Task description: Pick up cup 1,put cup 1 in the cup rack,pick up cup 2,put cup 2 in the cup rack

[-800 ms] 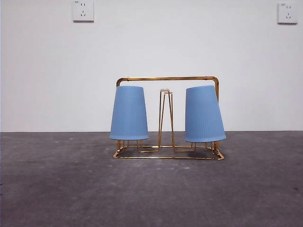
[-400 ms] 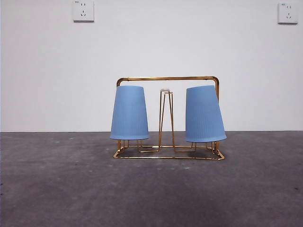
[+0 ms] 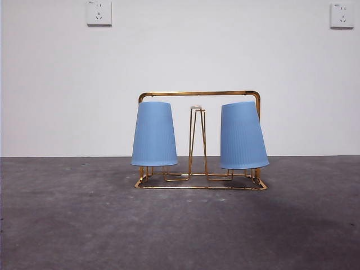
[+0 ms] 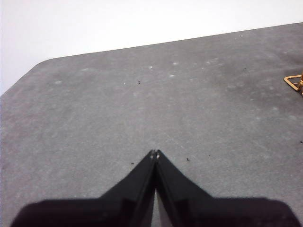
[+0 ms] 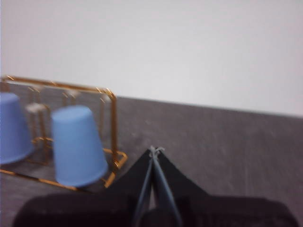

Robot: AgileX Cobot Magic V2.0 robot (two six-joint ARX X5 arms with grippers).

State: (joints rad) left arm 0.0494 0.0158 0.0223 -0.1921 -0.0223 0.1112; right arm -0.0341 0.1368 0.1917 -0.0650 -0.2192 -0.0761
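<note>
Two pale blue ribbed plastic cups hang upside down on the gold wire cup rack (image 3: 199, 140): cup 1 (image 3: 154, 134) sits upright on one end peg, cup 2 (image 3: 242, 135) leans slightly on the other. The left gripper (image 4: 155, 153) hovers over bare grey table (image 3: 180, 225) with jaws pressed together, empty. The right gripper (image 5: 155, 150), also closed and empty, sits near cup 2. The task looks done; any retreat should go clear of the rack so the tilted cup stays put.

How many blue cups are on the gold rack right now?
2. One blue cup sits upside down on the left end of the cup rack, the other blue cup upside down on its right end, leaning slightly. None seems hidden.
</note>
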